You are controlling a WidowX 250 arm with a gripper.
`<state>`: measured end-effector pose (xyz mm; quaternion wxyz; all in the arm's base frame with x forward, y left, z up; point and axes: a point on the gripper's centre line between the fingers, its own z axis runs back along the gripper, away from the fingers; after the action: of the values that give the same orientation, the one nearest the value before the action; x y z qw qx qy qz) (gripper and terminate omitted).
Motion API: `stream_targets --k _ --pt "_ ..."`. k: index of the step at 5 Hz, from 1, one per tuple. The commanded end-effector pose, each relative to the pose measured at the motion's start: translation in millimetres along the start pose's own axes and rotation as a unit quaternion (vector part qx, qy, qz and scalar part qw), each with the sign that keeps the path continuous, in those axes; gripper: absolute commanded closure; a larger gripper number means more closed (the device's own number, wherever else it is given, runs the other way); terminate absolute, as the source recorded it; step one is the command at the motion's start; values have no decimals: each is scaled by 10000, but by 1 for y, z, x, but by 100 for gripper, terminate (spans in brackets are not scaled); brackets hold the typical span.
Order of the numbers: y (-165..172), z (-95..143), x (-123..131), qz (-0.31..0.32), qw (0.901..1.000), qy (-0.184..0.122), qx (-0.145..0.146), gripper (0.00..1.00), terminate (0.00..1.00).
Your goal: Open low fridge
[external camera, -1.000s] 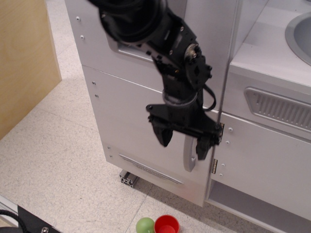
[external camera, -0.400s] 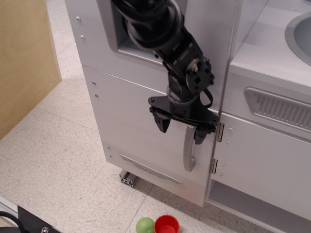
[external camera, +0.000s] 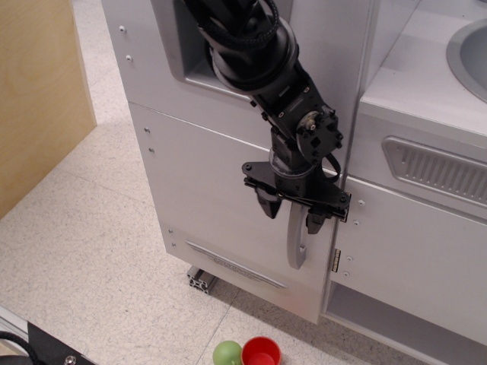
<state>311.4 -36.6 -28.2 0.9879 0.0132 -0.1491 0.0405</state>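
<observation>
The low fridge (external camera: 205,198) is the white lower compartment with a large flat door, standing closed. Its grey bow-shaped handle (external camera: 295,242) runs vertically near the door's right edge, with a thin grey strip (external camera: 236,264) low on the door and brass-coloured hinges (external camera: 335,259) beside it. My black gripper (external camera: 291,211) hangs from the arm above and is open, its two fingers straddling the upper part of the handle, one on each side. The top of the handle is hidden behind the gripper. I cannot tell whether the fingers touch it.
Above the door is a white panel with a grey recessed niche (external camera: 194,68). A white cabinet (external camera: 411,251) with a grey vent and a sink stands at the right. A green ball (external camera: 226,353) and a red cup (external camera: 261,352) lie on the floor. A wooden panel (external camera: 38,91) stands at the left.
The gripper has shifted right and slightly toward the door, and its fingers have narrowed around the top of the handle. The door has not moved.
</observation>
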Motion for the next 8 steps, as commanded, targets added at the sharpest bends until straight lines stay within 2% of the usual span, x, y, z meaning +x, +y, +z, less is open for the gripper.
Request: stream_targets --k 1,3,4,5,6,7,8 --pt "0 8 10 -97 9998 -175 -65 100 0" --pt "14 23 -18 -302 9992 131 -218 100 0" --pt "22 34 -34 -469 9985 200 -183 100 0" --pt "25 58 -37 -479 9974 400 -348 0 0" --pt "22 85 -25 -455 9973 331 -477 0 0" --pt "11 105 -5 -239 9967 105 -772 0 0" --pt "-4 103 12 -138 9961 -61 -874 0 0"
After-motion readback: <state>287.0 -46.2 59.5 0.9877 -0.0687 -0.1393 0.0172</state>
